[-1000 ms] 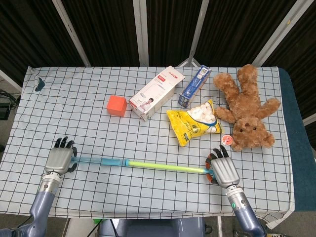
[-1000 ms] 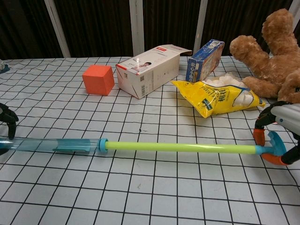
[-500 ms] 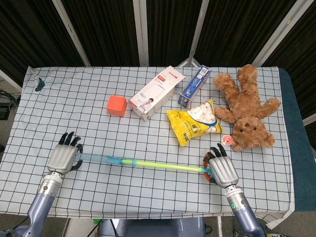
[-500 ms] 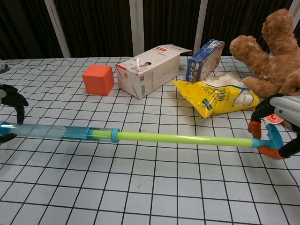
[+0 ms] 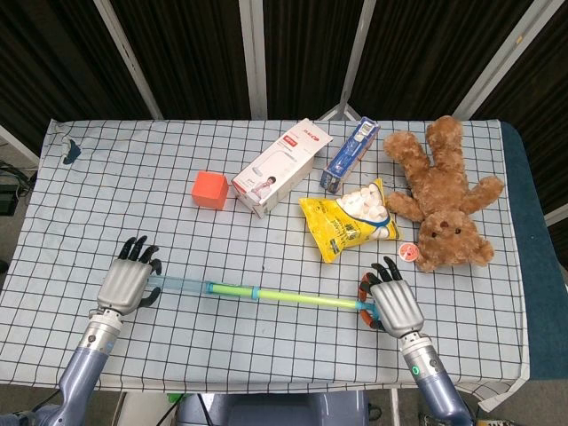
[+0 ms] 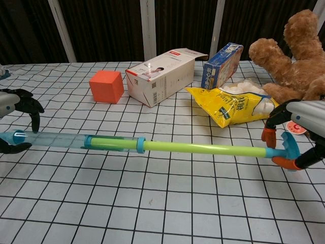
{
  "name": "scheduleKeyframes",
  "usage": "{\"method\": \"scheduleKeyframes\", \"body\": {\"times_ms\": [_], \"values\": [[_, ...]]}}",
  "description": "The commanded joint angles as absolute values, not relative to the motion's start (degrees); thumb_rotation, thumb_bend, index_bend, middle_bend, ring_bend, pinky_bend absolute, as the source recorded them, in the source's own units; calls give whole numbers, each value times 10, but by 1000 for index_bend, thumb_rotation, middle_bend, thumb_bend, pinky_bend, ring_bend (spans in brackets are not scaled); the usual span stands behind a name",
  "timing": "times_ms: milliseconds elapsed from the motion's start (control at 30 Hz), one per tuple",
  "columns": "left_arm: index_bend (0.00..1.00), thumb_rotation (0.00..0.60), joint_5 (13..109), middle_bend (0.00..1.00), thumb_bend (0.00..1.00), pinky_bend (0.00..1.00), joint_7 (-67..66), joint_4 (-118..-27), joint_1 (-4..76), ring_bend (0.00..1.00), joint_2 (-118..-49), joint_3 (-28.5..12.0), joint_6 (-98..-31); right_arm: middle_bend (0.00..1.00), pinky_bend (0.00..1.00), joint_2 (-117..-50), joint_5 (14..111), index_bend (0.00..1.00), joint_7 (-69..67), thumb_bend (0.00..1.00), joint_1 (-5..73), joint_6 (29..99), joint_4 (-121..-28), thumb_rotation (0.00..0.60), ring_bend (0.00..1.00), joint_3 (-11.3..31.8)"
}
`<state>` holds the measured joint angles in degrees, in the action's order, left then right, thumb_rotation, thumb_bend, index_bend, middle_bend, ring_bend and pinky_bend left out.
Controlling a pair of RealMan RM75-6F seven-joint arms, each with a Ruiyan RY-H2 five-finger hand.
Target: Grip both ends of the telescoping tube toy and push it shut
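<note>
**Tube toy held at both ends**

One telescoping tube toy [image 5: 266, 294] lies lengthwise left to right across the near worktop [image 5: 133, 177]. The left hand [image 5: 129, 284] curls around its clear blue end; the right hand [image 5: 393, 304] clasps its green end's claw.

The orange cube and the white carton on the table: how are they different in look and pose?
The orange cube is small, plain and equal-sided; the white carton is bigger, elongated and printed, with red markings. The cube sits squarely on one face, while the carton lies on its long side, angled across the grid. Both rest on the checked tablecloth, side by side, apart.
</note>
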<state>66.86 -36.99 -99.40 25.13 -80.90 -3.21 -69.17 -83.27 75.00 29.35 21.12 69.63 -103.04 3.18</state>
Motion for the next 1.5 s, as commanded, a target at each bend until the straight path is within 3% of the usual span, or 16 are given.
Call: {"method": "scheduleKeyframes", "body": {"times_ms": [33, 700, 1500], "values": [[521, 600, 662, 174, 504, 0, -376, -995, 257, 0, -815, -38, -688, 376, 0, -838, 742, 666, 309, 468, 221, 693, -1033, 600, 164, 45], [527, 600, 637, 174, 504, 0, -395, -1006, 285, 0, -852, -54, -677, 378, 0, -902, 691, 668, 440, 467, 255, 702, -1065, 600, 164, 57], [535, 600, 635, 172, 504, 0, -391, -1017, 287, 0, -853, -49, -693, 380, 0, -962, 651, 668, 497, 467, 284, 715, -1048, 600, 164, 70]]}}
